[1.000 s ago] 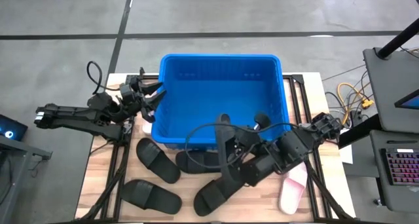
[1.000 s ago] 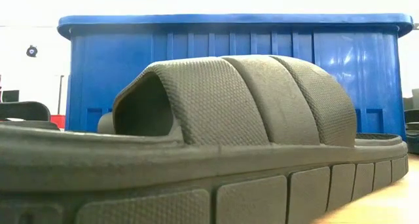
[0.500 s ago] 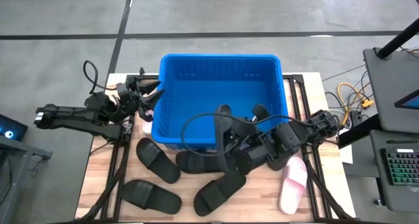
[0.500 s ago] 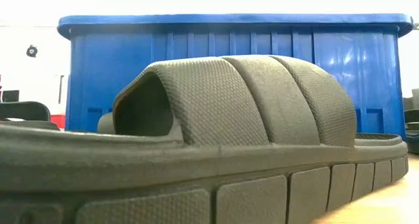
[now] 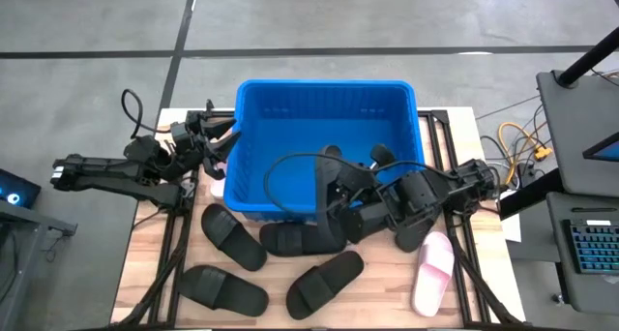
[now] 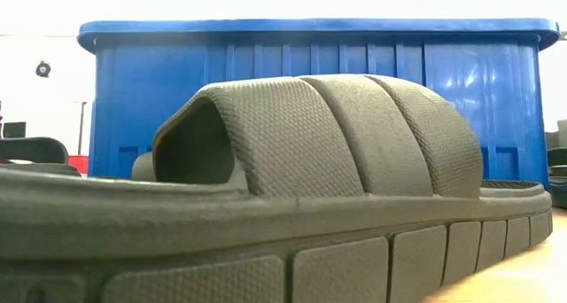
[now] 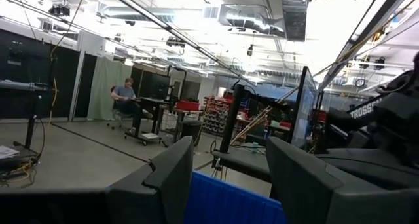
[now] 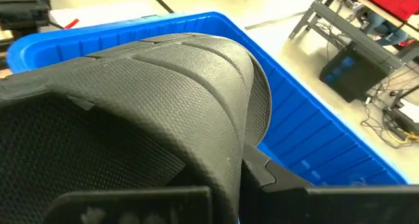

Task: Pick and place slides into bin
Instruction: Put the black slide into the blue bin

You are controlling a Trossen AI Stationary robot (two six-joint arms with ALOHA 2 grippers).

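Gripping a black slide (image 8: 170, 112), the right gripper (image 5: 338, 200) hangs over the bin's (image 5: 253, 91) near rim; left gripper (image 5: 221, 142) open beside the bin's left wall.

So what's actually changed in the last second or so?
The right gripper has shifted only slightly, still holding a black slide at the bin's near wall. The left gripper stayed by the bin's left wall, and the other slides, including the pink slide, haven't moved.
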